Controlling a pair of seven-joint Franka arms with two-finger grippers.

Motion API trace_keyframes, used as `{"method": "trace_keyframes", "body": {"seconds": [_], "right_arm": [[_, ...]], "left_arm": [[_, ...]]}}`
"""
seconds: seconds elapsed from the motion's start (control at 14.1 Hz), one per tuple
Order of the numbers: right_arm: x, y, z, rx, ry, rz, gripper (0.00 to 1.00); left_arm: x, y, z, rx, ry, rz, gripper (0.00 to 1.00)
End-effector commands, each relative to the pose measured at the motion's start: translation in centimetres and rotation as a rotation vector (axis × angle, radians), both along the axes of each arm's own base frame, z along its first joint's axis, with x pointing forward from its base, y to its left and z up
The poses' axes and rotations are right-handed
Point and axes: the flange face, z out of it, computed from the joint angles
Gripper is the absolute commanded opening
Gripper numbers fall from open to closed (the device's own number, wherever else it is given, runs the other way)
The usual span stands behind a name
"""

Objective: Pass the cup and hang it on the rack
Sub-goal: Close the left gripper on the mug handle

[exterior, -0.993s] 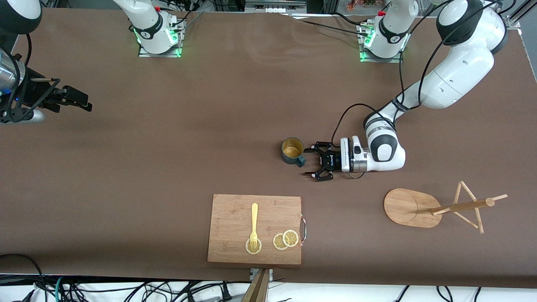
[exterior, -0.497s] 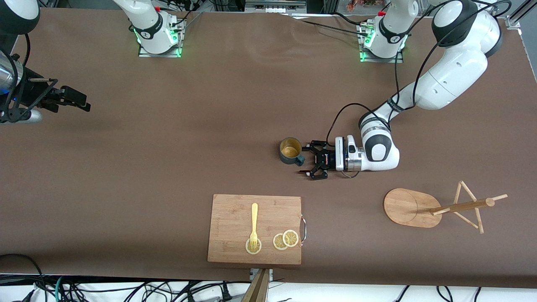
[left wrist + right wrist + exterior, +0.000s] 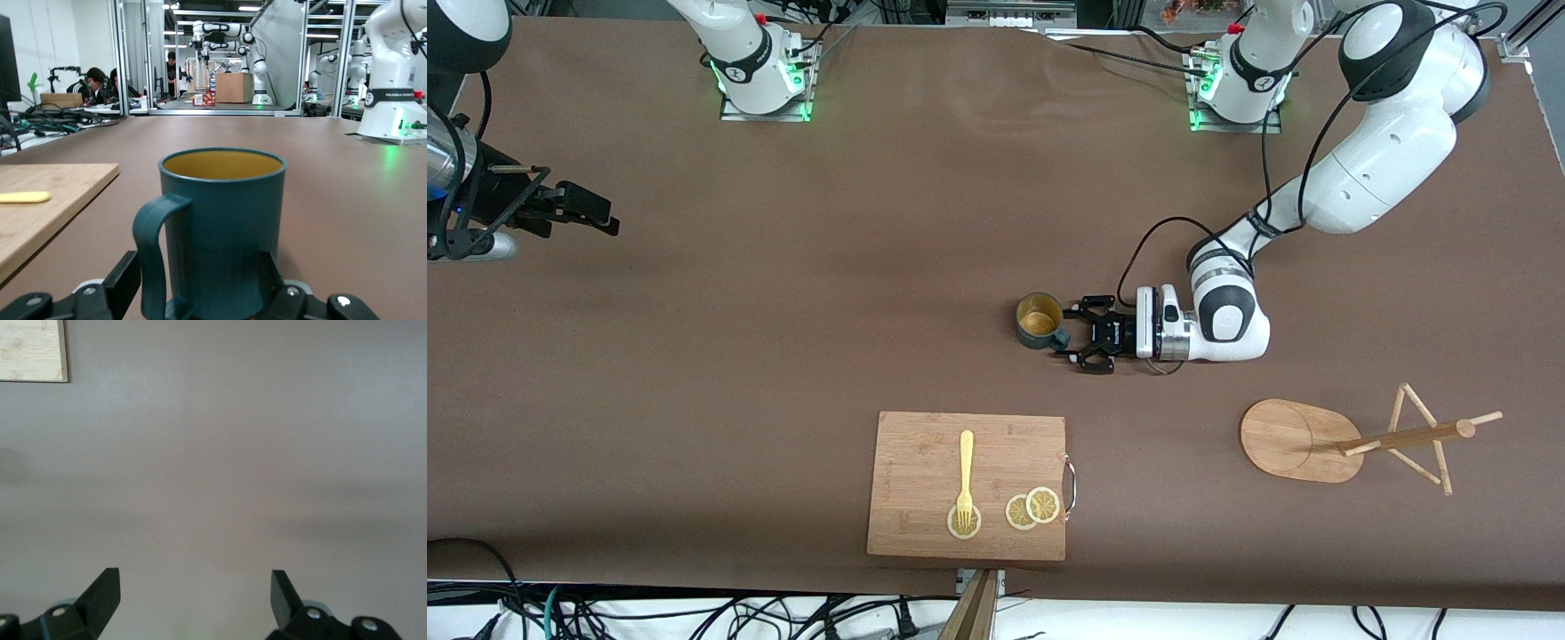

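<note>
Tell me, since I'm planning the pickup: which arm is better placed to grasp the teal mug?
Left. The left gripper is level with the teal mug, its fingers flanking the body. The right gripper waits open at the right arm's end of the table.

1. Reads "FRANKA", followed by smaller letters too blurred to make out, in white on the dark band around another robot arm's base (image 3: 390, 98), standing on the table past the cup (image 3: 220, 227) in the left wrist view.
2. Shows a small round white logo, unreadable, on the black ring of each arm base (image 3: 1263, 82) in the front view.
3. Nothing else legible.
</note>
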Motion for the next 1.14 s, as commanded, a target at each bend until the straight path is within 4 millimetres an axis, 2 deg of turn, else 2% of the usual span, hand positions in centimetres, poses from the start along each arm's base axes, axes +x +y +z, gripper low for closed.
{"method": "trace_keyframes", "body": {"seconds": [0.0,0.35,0.5,0.71,0.92,1.06], "right_arm": [[-0.5,-0.1,0.2,-0.007,0.004,-0.003,1.0],[-0.5,-0.1,0.2,-0.007,0.005,-0.001,1.0],[-0.5,-0.1,0.2,-0.007,0.005,-0.001,1.0],[-0.7,-0.1,0.1,-0.005,0.019,-0.002,1.0],[-0.7,-0.1,0.1,-0.005,0.019,-0.004,1.0],[-0.7,-0.1,0.1,-0.005,0.017,-0.004,1.0]], "left_arm": [[-0.1,0.3,-0.2,-0.025,-0.051,-0.006,0.56],[-0.5,0.9,-0.5,-0.036,-0.042,-0.017,0.38],[-1.0,0.8,-0.5,-0.036,-0.061,-0.028,0.38],[-1.4,1.1,-0.6,-0.031,-0.056,-0.031,0.32],[-1.7,1.4,-0.6,-0.029,-0.05,-0.03,0.03],[-2.0,1.6,-0.5,-0.026,-0.05,-0.033,0.0]]}}
